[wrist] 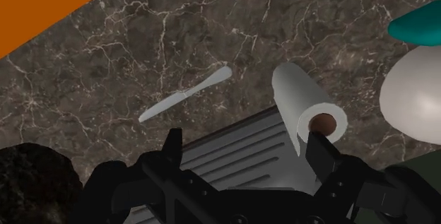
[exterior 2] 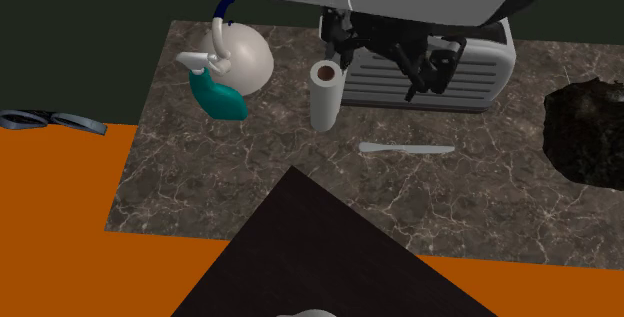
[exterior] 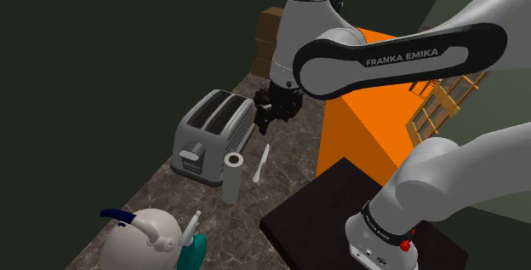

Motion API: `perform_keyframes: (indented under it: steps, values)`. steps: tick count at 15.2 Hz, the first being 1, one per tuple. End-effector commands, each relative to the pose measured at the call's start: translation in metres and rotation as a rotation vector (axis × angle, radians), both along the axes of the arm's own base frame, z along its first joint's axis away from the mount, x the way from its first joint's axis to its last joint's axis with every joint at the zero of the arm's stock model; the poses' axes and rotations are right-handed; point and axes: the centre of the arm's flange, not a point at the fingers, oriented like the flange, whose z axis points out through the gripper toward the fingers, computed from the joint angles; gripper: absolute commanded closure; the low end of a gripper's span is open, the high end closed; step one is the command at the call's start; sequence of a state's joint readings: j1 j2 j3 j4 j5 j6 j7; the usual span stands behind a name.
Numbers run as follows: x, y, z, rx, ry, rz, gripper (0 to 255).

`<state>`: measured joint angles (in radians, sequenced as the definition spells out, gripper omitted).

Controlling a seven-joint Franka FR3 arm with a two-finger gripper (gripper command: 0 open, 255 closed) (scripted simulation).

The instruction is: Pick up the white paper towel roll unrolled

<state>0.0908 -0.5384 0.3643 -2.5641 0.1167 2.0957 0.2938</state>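
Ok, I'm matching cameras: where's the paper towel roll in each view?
Shoulder view: the paper towel roll stands below centre, by the toaster's near corner.
Second exterior view: the roll is above centre, left of the toaster.
Wrist view: the roll is beside the toaster.
Shared landmark: the toaster.

The paper towel roll (exterior: 232, 177) is crowded by the toaster (exterior: 200, 136) just beside it and by the kettle (exterior: 140, 241) near its opposite side. Open countertop (exterior: 288, 173) is left on the roll's side toward the stand (exterior: 323, 213), where only a flat knife (exterior: 260, 163) lies.
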Motion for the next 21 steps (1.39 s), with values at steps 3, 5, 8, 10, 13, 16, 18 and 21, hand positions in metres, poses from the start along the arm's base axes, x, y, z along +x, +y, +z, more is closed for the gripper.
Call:
perform_keyframes:
  steps: [3,5,8,10,13,16,18,21]
  values:
    - [0.008,0.037,-0.036,-0.001,-0.002,-0.004,0]
    - [0.013,0.056,-0.054,-0.003,-0.002,-0.005,0]
    - [0.019,0.085,-0.081,-0.005,-0.002,-0.008,0]
    - [0.023,0.103,-0.099,-0.006,-0.003,-0.009,0]
    - [0.023,0.104,-0.110,-0.006,-0.003,-0.009,0]
    - [0.023,0.104,-0.126,-0.006,-0.003,-0.009,0]
    - [0.023,0.104,-0.139,-0.006,-0.003,-0.009,0]
    - [0.023,0.103,-0.140,-0.006,-0.003,-0.009,255]
